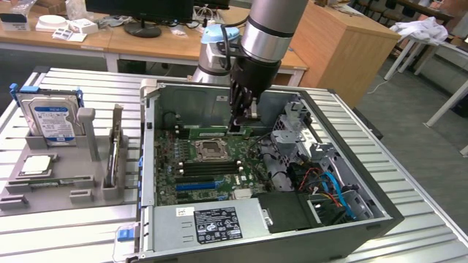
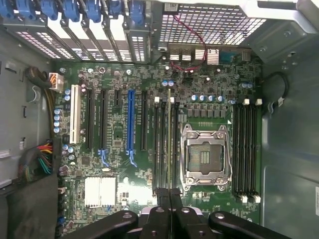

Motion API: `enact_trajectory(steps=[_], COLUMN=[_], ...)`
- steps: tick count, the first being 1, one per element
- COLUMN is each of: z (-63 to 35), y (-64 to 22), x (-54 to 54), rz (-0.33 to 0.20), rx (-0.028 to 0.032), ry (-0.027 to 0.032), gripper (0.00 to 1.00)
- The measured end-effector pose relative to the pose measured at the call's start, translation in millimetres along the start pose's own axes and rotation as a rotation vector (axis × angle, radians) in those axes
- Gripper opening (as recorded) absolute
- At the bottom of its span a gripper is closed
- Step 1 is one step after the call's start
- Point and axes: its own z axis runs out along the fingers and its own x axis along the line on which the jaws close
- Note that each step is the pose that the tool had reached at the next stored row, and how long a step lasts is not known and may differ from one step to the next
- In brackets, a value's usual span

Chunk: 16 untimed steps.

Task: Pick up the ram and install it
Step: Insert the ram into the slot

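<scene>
The ram (image 1: pixel 203 131) is a thin green stick held on edge by my gripper above the motherboard, not in a slot. In the wrist view the ram (image 2: pixel 169 134) shows edge-on as a thin line between the black slots beside the socket (image 2: pixel 206 158). My gripper (image 1: pixel 239 127) hangs straight down inside the open computer case, shut, its tips at the stick's end on the exterior view's right. The wrist view has the shut gripper (image 2: pixel 169 196) directly over that end.
The case wall (image 1: pixel 380 208) and a drive cage (image 1: pixel 292 131) with cables stand close on the exterior view's right. A power supply (image 1: pixel 212 222) fills the near side. Outside, on the left, a grey rack (image 1: pixel 87 164) holds a hard drive (image 1: pixel 51 118), a silver processor (image 1: pixel 36 164) and an upright card (image 1: pixel 115 148).
</scene>
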Motion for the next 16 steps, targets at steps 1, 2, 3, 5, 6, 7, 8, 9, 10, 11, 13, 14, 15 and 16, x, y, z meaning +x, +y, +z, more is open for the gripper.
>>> enact_trajectory(steps=[1,2,3,5,6,7,8,9,10,11,13,14,15,16], z=[-0.1,-0.1,-0.1,-0.1,0.1,0.4,0.9,1.7,2.7,4.0,7.6,9.3,11.1,12.9], y=[0.0,0.0,0.0,0.1,0.1,0.1,0.0,0.0,-0.1,-0.2,-0.3,-0.3,-0.4,-0.4], x=[0.9,1.8,2.7,3.2,3.3,3.3,3.4,3.4,3.5,3.5,3.7,3.8,3.9,3.9], rz=[0.000,0.000,0.000,0.000,0.000,0.000,0.000,0.000,0.000,0.000,0.000,0.000,0.000,0.000], rx=[0.0000,0.0000,0.0000,0.0000,0.0000,0.0000,0.0001,0.0002,0.0004,0.0004,0.0005,0.0006,0.0007,0.0007], ry=[0.0001,0.0001,0.0000,0.0001,0.0002,0.0002,0.0001,0.0000,0.0000,0.0001,0.0002,0.0001,0.0001,0.0001], gripper=[0.11,0.11,0.11,0.11,0.11,0.11,0.11,0.11,0.11,0.11,0.11,0.11,0.11,0.11])
